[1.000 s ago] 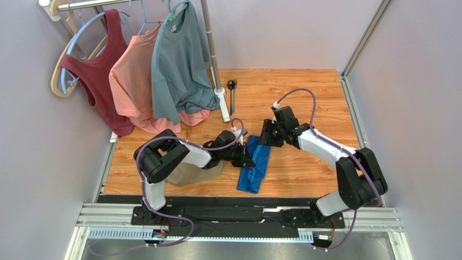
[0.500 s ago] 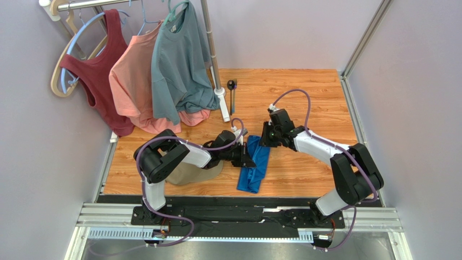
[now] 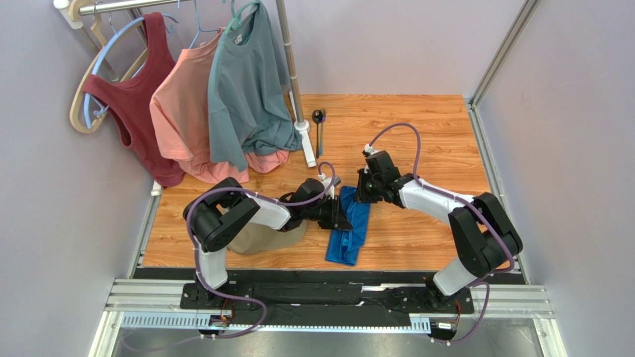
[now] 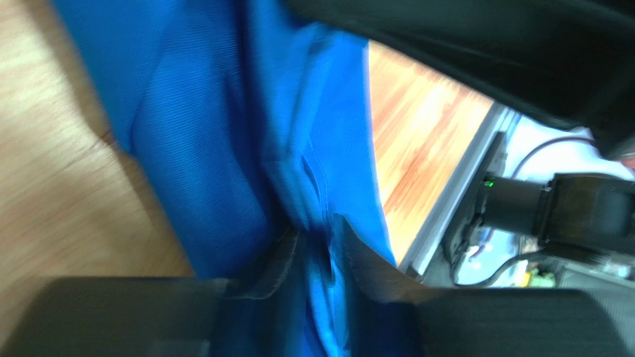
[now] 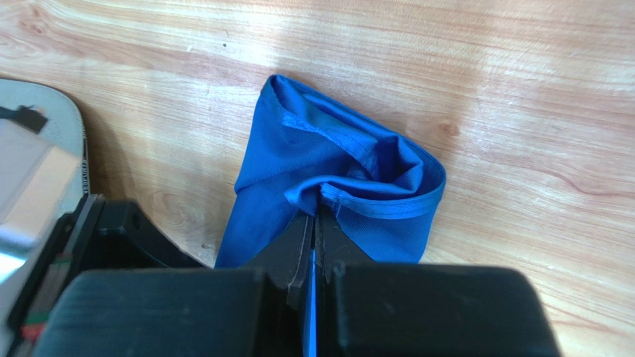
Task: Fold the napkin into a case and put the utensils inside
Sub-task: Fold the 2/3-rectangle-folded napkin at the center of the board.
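The bright blue napkin (image 3: 346, 242) lies as a narrow crumpled strip on the wooden table, running from mid-table toward the near edge. My right gripper (image 3: 362, 195) is at its far end. In the right wrist view the right gripper (image 5: 317, 212) is shut on a hem of the napkin (image 5: 328, 160), with a thin blue line between the fingers. My left gripper (image 3: 339, 216) is low at the strip's left side. In the blurred left wrist view the left gripper (image 4: 320, 245) is slightly open, with a fold of napkin (image 4: 209, 149) in the gap. The utensils, a black spoon (image 3: 317, 117) and a fork (image 3: 322, 137), lie at the far side.
A tan cap (image 3: 261, 236) lies under my left arm. A clothes rack pole (image 3: 293, 74) with a white foot (image 3: 307, 145) stands at the far left, holding a grey-teal T-shirt (image 3: 242, 82), a pink shirt (image 3: 182, 119) and a dark red top (image 3: 138, 97). Grey walls enclose the table.
My right gripper has moved left and down onto the napkin's far end and shut on it. My left gripper's jaws have parted a little; the left arm has stayed in place.
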### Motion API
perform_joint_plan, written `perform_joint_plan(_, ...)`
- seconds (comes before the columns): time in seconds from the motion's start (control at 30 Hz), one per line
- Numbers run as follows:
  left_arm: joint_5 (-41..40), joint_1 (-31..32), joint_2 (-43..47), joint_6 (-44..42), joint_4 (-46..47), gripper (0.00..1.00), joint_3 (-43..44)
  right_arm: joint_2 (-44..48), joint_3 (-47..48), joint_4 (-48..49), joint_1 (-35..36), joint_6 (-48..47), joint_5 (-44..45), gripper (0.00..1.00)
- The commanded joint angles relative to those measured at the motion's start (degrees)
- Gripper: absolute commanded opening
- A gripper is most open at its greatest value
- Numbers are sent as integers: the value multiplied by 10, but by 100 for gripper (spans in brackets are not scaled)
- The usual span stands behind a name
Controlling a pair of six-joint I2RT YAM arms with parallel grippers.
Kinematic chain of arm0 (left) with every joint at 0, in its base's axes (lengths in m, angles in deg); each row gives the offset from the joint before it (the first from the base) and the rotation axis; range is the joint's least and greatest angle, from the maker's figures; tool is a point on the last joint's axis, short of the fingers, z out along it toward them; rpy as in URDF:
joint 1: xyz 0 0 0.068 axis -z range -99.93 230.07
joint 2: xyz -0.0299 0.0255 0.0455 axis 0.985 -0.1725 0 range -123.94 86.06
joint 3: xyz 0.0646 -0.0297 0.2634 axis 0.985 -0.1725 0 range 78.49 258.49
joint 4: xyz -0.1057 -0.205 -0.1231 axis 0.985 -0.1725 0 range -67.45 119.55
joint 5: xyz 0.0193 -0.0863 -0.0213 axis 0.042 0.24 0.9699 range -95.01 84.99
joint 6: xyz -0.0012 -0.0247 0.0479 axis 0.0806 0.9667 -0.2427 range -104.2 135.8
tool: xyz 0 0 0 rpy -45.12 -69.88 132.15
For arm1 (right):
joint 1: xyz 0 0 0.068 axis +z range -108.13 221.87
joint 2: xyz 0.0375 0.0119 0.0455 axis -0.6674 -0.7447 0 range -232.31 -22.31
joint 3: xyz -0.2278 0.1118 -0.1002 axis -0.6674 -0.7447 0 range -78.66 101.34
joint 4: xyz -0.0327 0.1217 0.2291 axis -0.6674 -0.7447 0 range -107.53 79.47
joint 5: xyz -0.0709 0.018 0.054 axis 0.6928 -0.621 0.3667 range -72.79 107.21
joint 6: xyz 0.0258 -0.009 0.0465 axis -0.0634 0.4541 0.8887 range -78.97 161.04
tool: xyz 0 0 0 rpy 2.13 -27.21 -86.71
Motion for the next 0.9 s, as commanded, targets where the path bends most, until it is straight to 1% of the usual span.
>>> perform_joint_plan(0.0, -19, -1, 21, -26, -48, 53, 49, -17, 22, 15, 3, 4, -19, 0)
perform_joint_plan(0.07, -39, -1, 20, -36, -67, 57, 70, -18, 23, 9, 3, 14, -27, 0)
perform_joint_plan(0.2, -52, -2, 2, -54, -110, 58, 105, -2, 20, 2, 3, 30, -44, 0)
perform_joint_plan(0.27, -53, -2, -2, -50, -112, 54, 109, 2, 19, -2, 1, 36, -53, 0)
perform_joint_plan(0.33, -55, -2, -2, -49, -113, 52, 107, 7, 24, -9, -2, 44, -61, 0)
perform_joint_plan(0.43, -70, -2, 10, -48, -112, 51, 93, 21, 27, -19, -9, 62, -67, 0)
perform_joint_plan(0.57, -71, -2, 25, -51, -109, 41, 82, 23, 38, -29, -18, 68, -78, 0)
perform_joint_plan(0.63, -74, -2, 18, -54, -128, 30, 88, 27, 49, -49, -21, 67, -73, 1)
perform_joint_plan(0.67, -74, -2, 14, -54, -132, 20, 89, 28, 54, -58, -22, 67, -72, 2)
perform_joint_plan(0.7, -74, -2, 12, -52, -129, 18, 86, 29, 62, -72, -23, 66, -68, 10)
perform_joint_plan(0.73, -72, -2, 10, -49, -123, 17, 83, 30, 70, -103, -23, 65, -57, 14)
perform_joint_plan(0.77, -72, -2, 7, -43, -117, 12, 77, 31, 84, -117, -23, 60, -52, 16)
perform_joint_plan(0.87, -69, -2, 3, -38, -110, 9, 71, 48, 85, -149, -27, 59, -19, 31)
